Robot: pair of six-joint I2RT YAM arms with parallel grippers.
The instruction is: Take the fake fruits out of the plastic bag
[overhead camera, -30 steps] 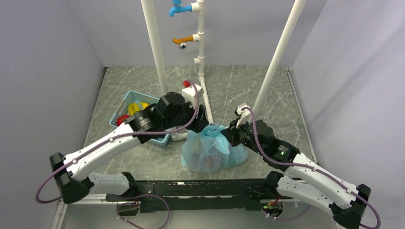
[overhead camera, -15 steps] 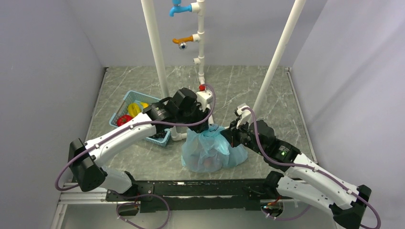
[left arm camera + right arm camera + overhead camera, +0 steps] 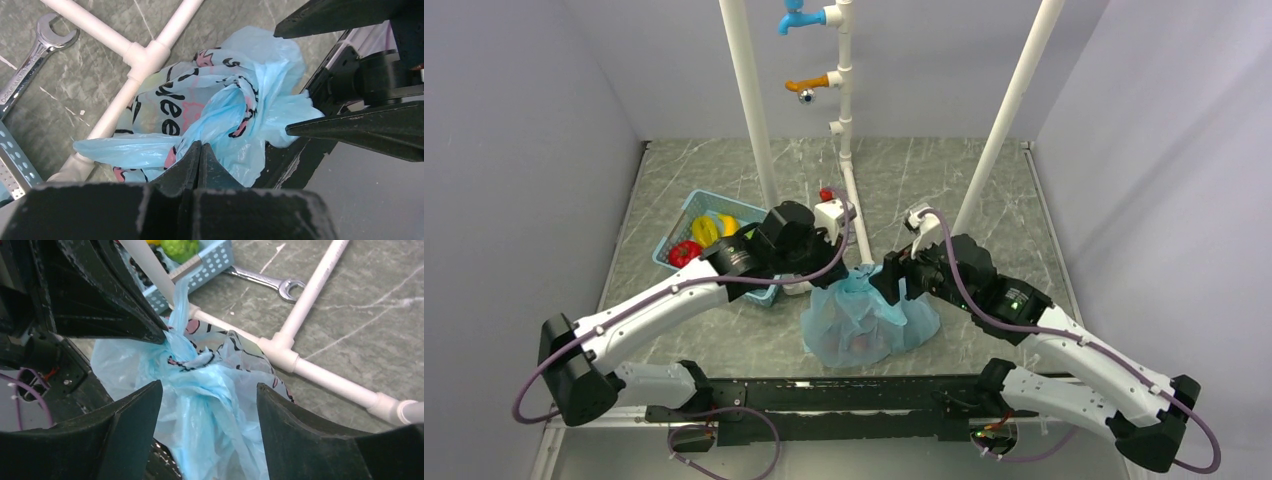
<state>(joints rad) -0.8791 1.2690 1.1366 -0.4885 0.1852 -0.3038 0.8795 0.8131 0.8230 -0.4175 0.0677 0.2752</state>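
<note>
The plastic bag [image 3: 861, 318] sits bunched on the table between my two arms, light blue with black lettering and pink prints [image 3: 170, 107]. My left gripper [image 3: 200, 146] is over its top from the left, jaws shut, pinching a strand of the bag's film [image 3: 176, 310]. My right gripper [image 3: 207, 392] stands open astride the twisted top of the bag [image 3: 210, 385], with neither finger pressing on it. Of the fake fruits inside, only a faint reddish shape [image 3: 856, 344] shows through the film.
A blue basket [image 3: 686, 208] to the left holds yellow bananas [image 3: 705, 229], a red piece [image 3: 685, 252] and a green one [image 3: 180, 247]. A steel wrench [image 3: 265, 283] lies beside the white pipe frame [image 3: 310, 369], whose uprights [image 3: 752, 110] rise behind the bag.
The left gripper has come down onto the bag's top and closed on the film. The right gripper, shut before, has opened and let go of the bag.
</note>
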